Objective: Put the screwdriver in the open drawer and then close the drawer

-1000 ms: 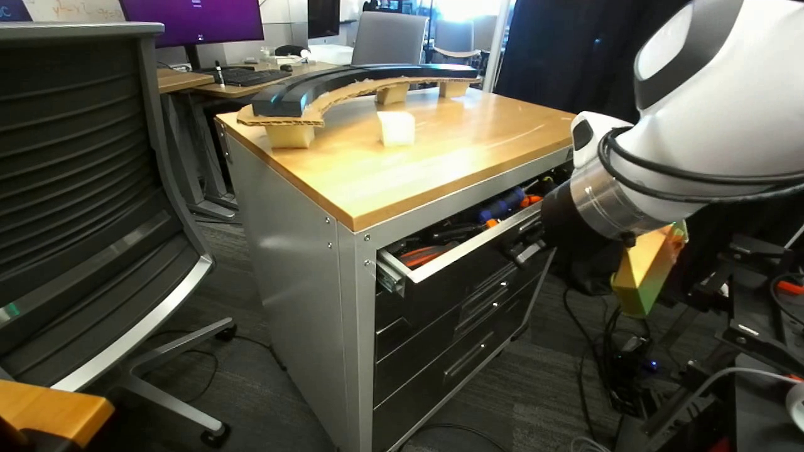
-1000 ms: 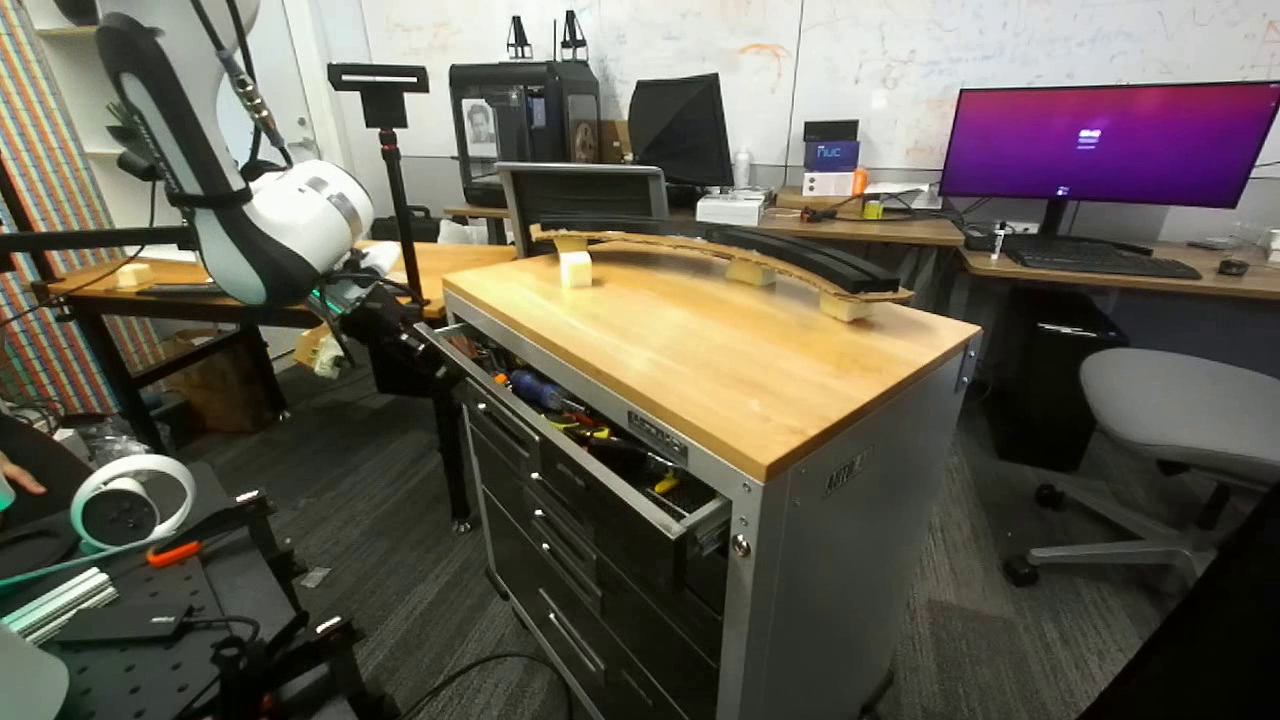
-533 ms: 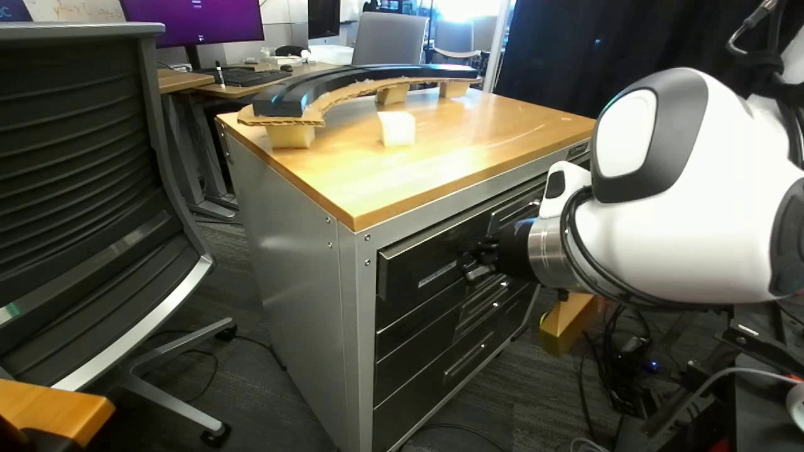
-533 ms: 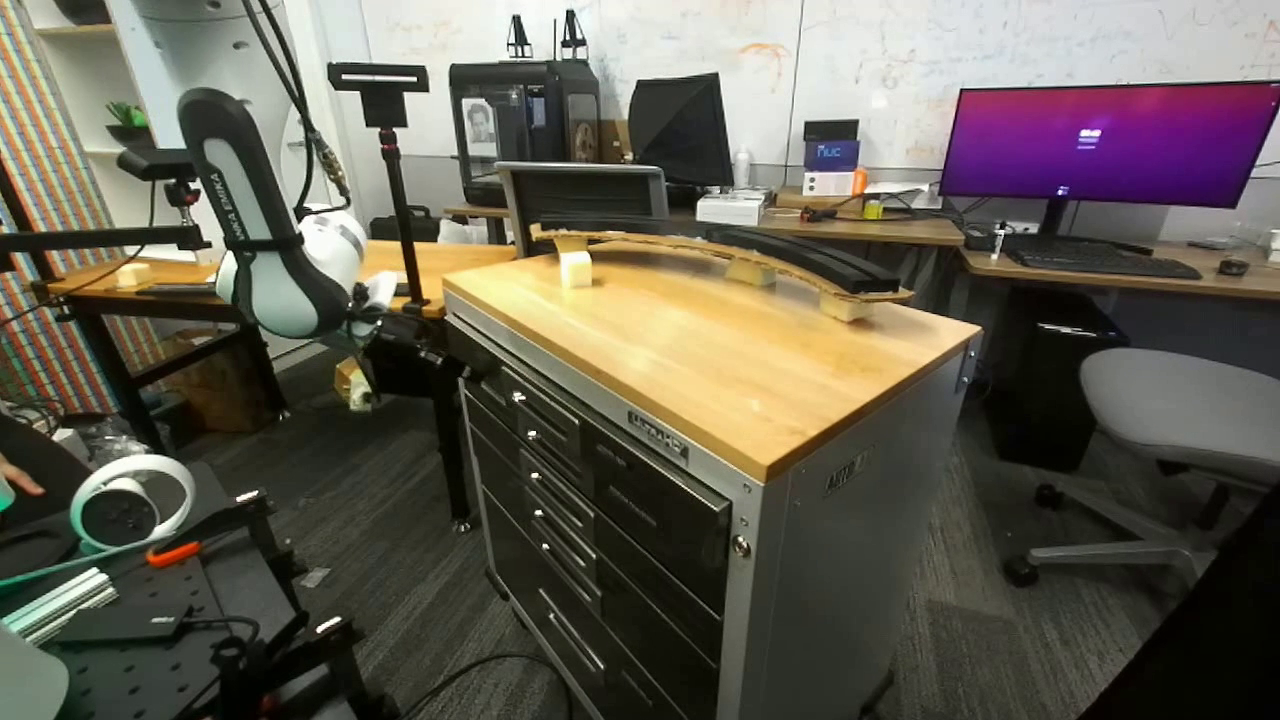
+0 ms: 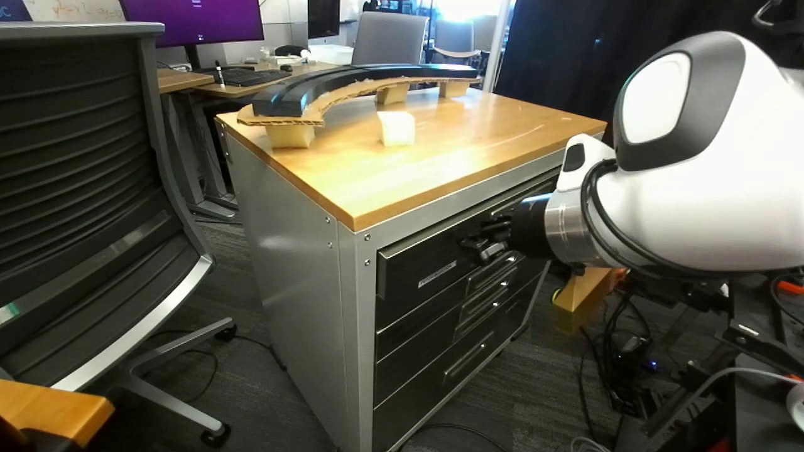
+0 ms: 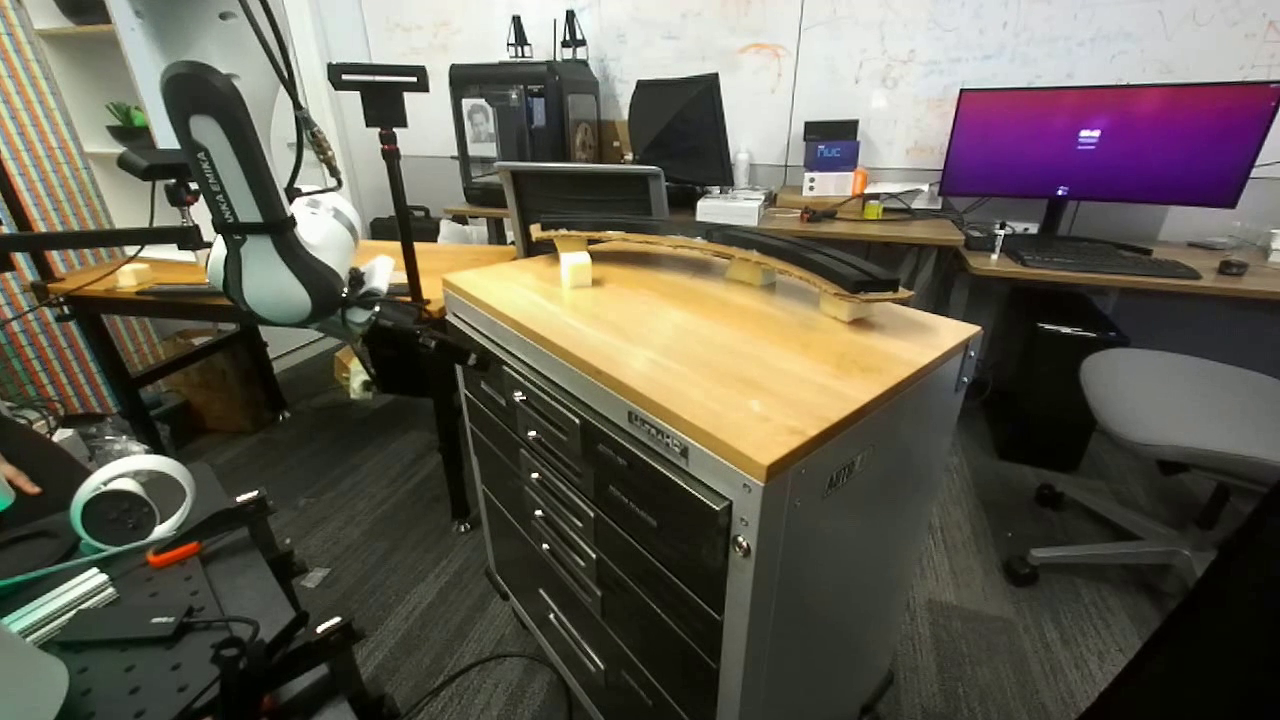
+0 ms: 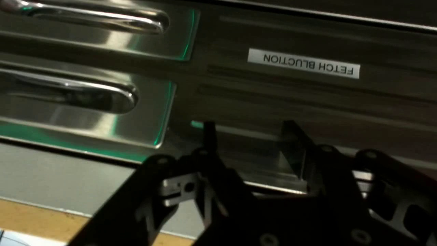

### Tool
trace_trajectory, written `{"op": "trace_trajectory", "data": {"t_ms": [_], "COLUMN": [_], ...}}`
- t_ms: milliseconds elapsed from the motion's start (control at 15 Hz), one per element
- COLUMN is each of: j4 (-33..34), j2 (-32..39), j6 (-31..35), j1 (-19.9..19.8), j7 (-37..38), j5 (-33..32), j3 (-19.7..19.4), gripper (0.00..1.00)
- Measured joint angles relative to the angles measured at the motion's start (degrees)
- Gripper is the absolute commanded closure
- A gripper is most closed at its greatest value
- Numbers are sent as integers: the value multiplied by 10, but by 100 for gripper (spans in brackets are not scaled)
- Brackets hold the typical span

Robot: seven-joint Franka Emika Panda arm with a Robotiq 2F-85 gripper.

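Note:
The drawer [image 5: 408,270], the uppermost one, stands pushed into the grey cabinet [image 5: 295,276]; its dark front also shows in an exterior view [image 6: 655,490]. With it in, its contents are hidden, and the screwdriver is out of view. My gripper [image 7: 249,126] hovers in front of that dark front, beside its recessed handles. Two black fingers [image 7: 209,136] stand apart with nothing between them. In an exterior view the gripper [image 5: 480,242] is level with the top drawer; whether it touches the front cannot be told.
On the cabinet's wooden top [image 5: 440,169] a curved black piece [image 5: 352,78] rests on cardboard and foam blocks. Lower drawers with handles [image 5: 465,364] sit below. An office chair [image 5: 81,188] stands beside the cabinet, and a black cart [image 6: 170,620] with gear faces it.
A second ago the drawer stood out with tools showing; by half a second ago it was in. My gripper has since shifted slightly, its fingers looking further apart.

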Motion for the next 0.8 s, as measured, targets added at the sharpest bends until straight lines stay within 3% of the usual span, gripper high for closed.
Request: {"op": "trace_trajectory", "data": {"t_ms": [133,333,533,800], "j4": [-10,-10,-28,-79], "j2": [-29,-68,-104,-129], "j6": [20,94,167,173], "j1": [-11,-25,-34,-35], "j7": [-5,-76,-211,-386], "j5": [0,26,118,269], "j3": [8,17,17,17], "gripper": [1,0,0,0]}}
